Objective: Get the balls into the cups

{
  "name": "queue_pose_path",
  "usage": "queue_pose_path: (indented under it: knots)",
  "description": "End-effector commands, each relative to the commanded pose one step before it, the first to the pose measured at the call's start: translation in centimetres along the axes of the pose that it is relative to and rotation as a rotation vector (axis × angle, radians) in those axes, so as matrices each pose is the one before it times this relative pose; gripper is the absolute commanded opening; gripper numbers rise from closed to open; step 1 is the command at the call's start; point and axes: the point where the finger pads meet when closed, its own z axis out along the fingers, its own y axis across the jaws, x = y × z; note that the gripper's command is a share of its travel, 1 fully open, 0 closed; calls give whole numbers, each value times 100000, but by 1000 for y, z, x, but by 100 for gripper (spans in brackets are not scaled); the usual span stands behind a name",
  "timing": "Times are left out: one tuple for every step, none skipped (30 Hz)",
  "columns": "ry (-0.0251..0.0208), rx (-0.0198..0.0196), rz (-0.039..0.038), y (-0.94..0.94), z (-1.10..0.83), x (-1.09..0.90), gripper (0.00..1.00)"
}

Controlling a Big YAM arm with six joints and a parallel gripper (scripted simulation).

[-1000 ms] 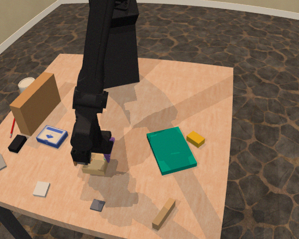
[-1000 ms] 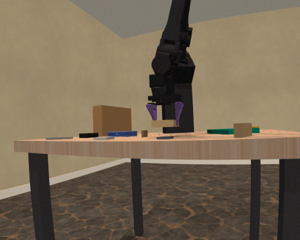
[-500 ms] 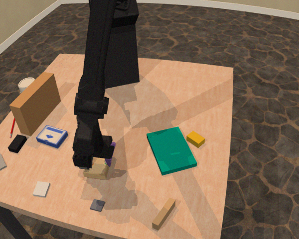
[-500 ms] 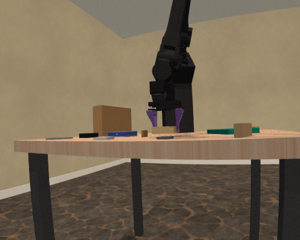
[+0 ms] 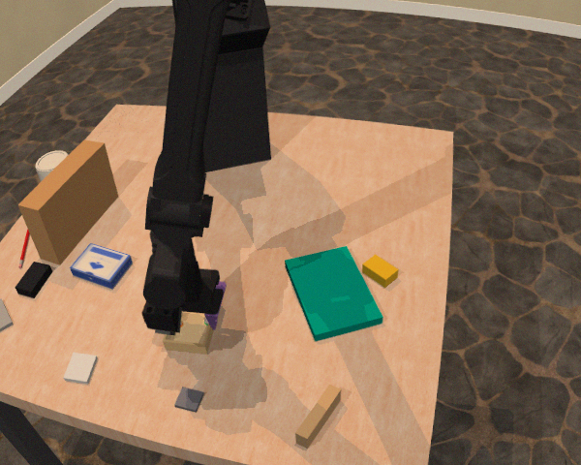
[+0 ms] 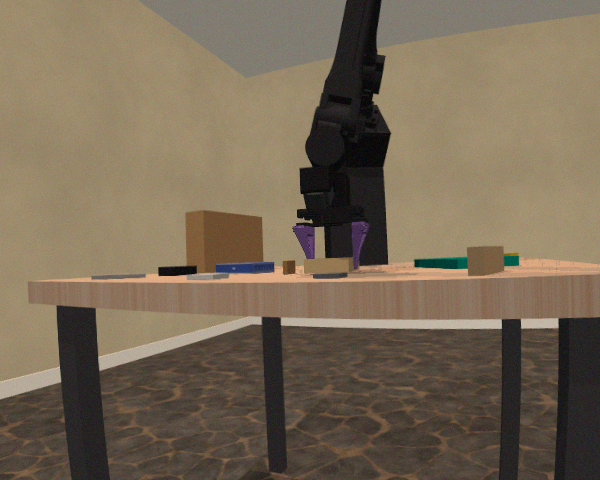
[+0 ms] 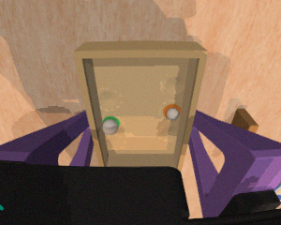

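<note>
Landmark: the wooden puzzle (image 5: 192, 334), a tan box lying flat on the surface (image 5: 330, 165), near the front edge and left of centre.
Gripper (image 6: 331, 260): directly above the puzzle, pointing down; its purple fingers (image 6: 305, 240) stand one on each side wall.
Jaws: set fairly wide and closed on the puzzle, gripping its two long sides.
Puzzle height: in the exterior view its underside meets the surface, level and untilted.
Large ball (image 7: 110, 127): inside the puzzle, under the clear cover, sitting in the green cup (image 7: 112, 119) at the left wall.
Small ball (image 7: 172, 112): inside the puzzle, sitting in the orange cup (image 7: 172, 108) toward the right wall.
Green book (image 5: 332, 292): well to the right of the puzzle.
Yellow block (image 5: 380, 270): just beyond the green book, farther from the puzzle.
Blue box (image 5: 101, 264): left of the puzzle and farther back.
Grey tile (image 5: 189, 398): just in front of the puzzle.
White tile (image 5: 79, 367): left of the puzzle, toward the front.
</note>
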Motion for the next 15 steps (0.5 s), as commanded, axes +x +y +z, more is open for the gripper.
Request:
queue_pose_path:
  knots:
    - [-1916, -820, -145, 741, 258, -591, 70]
    - [380, 66, 100, -34, -11, 249, 70]
    - [214, 39, 69, -11, -46, 116, 70]
    - [0, 0, 0, 0, 0, 0, 70]
    - [0, 0, 0, 0, 0, 0, 70]
    - [-106, -25, -72, 60, -123, -133, 70]
    - [-78, -50, -30, 19, 13, -35, 70]
    - [45, 3, 8, -12, 37, 23, 70]
    - [20, 8, 4, -9, 19, 11, 70]
    - [3, 17, 16, -14, 5, 2, 70]
    - [-4, 14, 14, -11, -1, -1, 70]
    - [-53, -4, -11, 5, -16, -25, 70]
    - [-2, 0, -2, 0, -1, -1, 70]
    - [0, 0, -1, 0, 0, 0, 70]
    - [1, 0, 0, 0, 0, 0, 70]
